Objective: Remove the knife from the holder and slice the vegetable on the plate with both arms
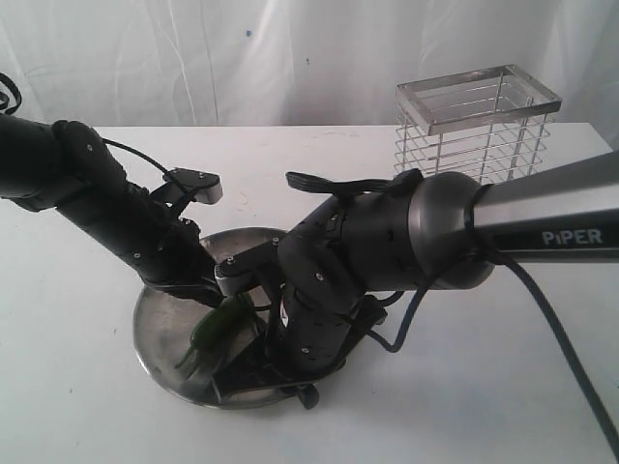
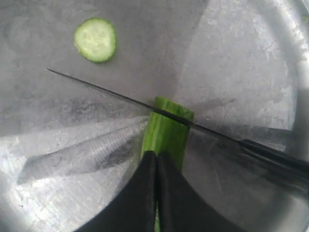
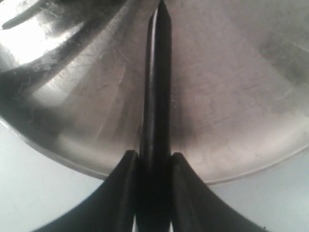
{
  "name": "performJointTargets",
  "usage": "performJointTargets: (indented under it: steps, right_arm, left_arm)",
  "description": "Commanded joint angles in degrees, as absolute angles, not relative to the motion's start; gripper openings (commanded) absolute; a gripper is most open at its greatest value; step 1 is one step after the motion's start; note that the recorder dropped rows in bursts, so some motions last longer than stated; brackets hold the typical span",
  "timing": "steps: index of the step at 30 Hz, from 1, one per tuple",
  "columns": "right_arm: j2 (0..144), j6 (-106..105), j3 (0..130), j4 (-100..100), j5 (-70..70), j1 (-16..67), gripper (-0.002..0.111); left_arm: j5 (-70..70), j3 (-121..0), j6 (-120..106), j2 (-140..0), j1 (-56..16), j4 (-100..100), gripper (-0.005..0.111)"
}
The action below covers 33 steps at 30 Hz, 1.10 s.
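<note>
The plate [image 1: 145, 338], lower left, holds the vegetable [image 2: 166, 135] — pressed down by the left hand [image 2: 157, 155] — plus one slice [image 2: 95, 39]; right hand [image 3: 154, 157] grasps the knife [image 3: 157, 87].

Plate [image 1: 155, 338]: right portion hidden beneath 2 arms [image 1: 368, 251]. Vegetable [image 2: 166, 133]: rear end covered by left hand [image 2: 157, 162]. Knife [image 2: 111, 93]: handle end cut off at left wrist view's edge; not made out in exterior view.

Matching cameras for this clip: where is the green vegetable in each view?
Exterior: vegetable lower left of centre.
Left wrist: centre, knife across its end, pressed down by the left gripper.
Right wrist: not in it.
Shared landmark: the steel plate, in all three.
</note>
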<state>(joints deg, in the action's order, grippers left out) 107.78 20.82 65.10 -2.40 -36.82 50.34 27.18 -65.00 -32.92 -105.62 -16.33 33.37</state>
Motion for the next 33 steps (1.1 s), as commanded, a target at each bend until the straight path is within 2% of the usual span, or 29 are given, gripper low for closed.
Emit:
performJointTargets:
  steps: [1, 5, 7, 10, 11, 13, 15, 21, 26, 33]
  right_arm:
    - [107.5, 20.53, 65.35, -2.72, -37.57, 50.18, 0.0]
    - [107.5, 20.43, 65.35, -2.72, -37.68, 50.18, 0.0]
    - [107.5, 20.15, 65.35, -2.72, -37.68, 50.18, 0.0]
    - [107.5, 19.85, 65.35, -2.72, -37.68, 50.18, 0.0]
    - [107.5, 19.7, 65.35, -2.72, -37.68, 50.18, 0.0]
    - [107.5, 19.7, 65.35, -2.72, -37.68, 50.18, 0.0]
    - [107.5, 19.21, 65.35, -2.72, -37.68, 50.18, 0.0]
    - [107.5, 18.19, 65.35, -2.72, -37.68, 50.18, 0.0]
    - [107.5, 18.18, 65.35, -2.72, -37.46, 50.18, 0.0]
    - [107.5, 18.18, 65.35, -2.72, -38.7, 50.18, 0.0]
  left_arm:
    - [28.82, -64.71, -33.26, -104.19, -14.93, 35.04, 0.0]
    - [30.97, -64.71, -33.1, -102.35, -12.44, 35.96, 0.0]
    - [32.38, -64.71, -32.84, -101.72, -11.61, 35.96, 0.004]
    - [33.96, -64.57, -32.2, -101.76, -11.34, 35.25, 0.024]
    - [33.63, -64.05, -31.77, -101.76, -11.34, 34.63, 0.035]
    - [31.69, -62.97, -31.94, -101.76, -11.34, 33.61, 0.05]
    - [29.21, -60.89, -34.42, -101.76, -11.56, 32.42, 0.057]
    - [26.16, -57.8, -45.96, -101.76, -12.57, 40.26, 0.056]
    - [24.42, -57.8, -46.46, -102.29, -16.31, 39.97, 0.056]
    - [20.91, -57.75, -45.18, -105.57, -16.7, 39.74, 0.056]
